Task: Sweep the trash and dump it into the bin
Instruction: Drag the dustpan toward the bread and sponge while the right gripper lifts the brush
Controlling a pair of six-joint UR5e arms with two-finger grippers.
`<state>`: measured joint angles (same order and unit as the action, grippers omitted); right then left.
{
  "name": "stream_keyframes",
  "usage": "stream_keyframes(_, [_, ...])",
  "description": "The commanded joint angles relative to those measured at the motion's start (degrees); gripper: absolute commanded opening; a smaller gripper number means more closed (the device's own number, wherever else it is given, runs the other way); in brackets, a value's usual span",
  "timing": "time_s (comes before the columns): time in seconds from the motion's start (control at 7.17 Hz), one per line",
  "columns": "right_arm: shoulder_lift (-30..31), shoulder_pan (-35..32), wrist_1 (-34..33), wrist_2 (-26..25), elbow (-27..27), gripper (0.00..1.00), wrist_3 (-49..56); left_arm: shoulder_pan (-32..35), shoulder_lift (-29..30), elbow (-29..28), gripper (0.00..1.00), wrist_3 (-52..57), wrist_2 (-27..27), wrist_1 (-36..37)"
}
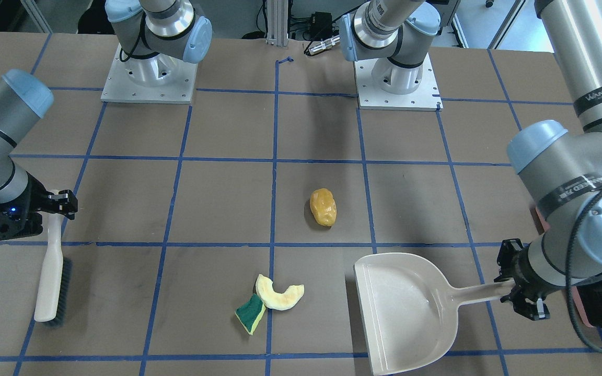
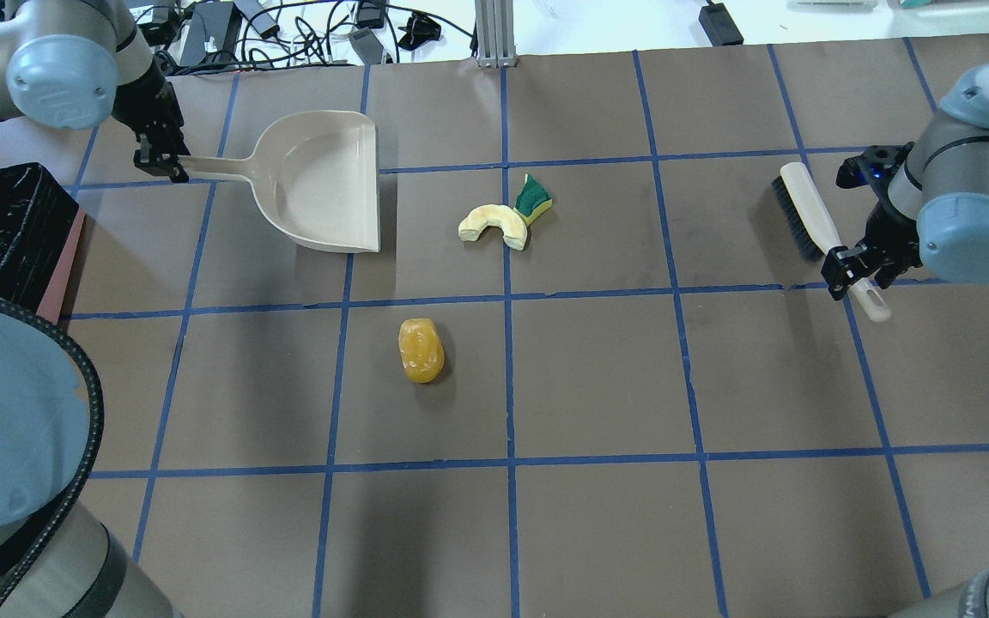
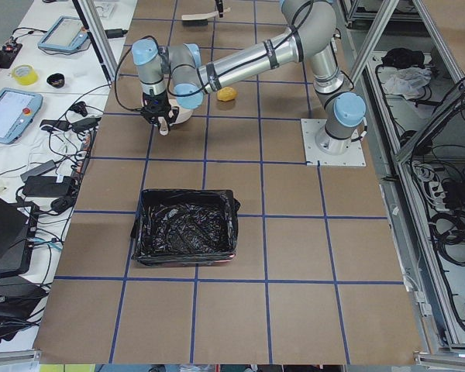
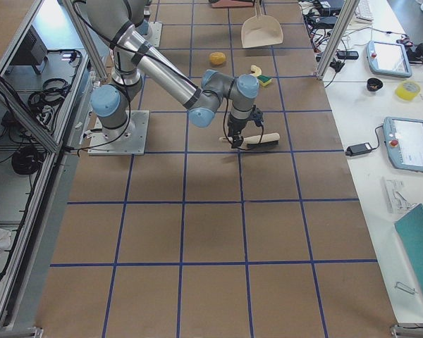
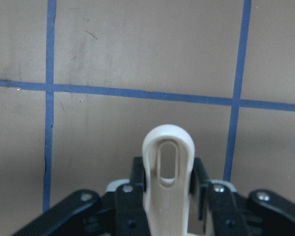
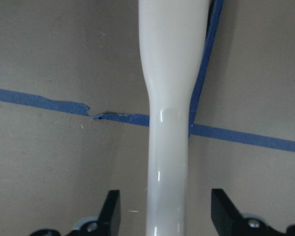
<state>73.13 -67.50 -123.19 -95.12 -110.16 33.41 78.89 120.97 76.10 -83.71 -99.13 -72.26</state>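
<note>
The trash lies apart from both tools: a glossy yellow-brown lump [image 2: 421, 349], and a pale crescent slice [image 2: 493, 225] touching a green-and-yellow sponge piece [image 2: 534, 199]. My left gripper [image 2: 164, 159] is shut on the handle of the beige dustpan [image 2: 323, 180], which is held up above the table with its mouth toward the trash; the left wrist view shows the handle end [image 5: 168, 157] pinched. My right gripper [image 2: 855, 273] is open, its jaws astride the handle [image 6: 168, 123] of the beige brush [image 2: 803, 210] with gaps either side. The black-lined pink bin [image 2: 61, 275] stands at the table's left end.
The brown table carries a blue tape grid. Both arm bases [image 1: 148, 78] sit at the robot's side. The bin also shows in the exterior left view [image 3: 187, 249], near the left arm. Cables and screens lie beyond the far table edge.
</note>
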Motion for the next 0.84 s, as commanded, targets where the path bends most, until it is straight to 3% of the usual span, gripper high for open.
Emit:
stream_keyframes(0.0, [0.0,0.0,-0.3,0.0,-0.3,0.55,-0.1,5.0,1.7,0.4,0.0,-3.7,-2.2,-0.3])
stream_keyframes(0.28, [0.1,0.0,0.0,-0.5,-0.3,0.15,-0.5,6.7,2.0,1.4,0.0,-5.6,-4.7,-0.3])
stream_keyframes(0.7, [1.0,-0.3,0.1,-1.0,0.2,0.0,-0.7,9.2,1.0,1.9,0.0,-5.9,-5.6,-3.1])
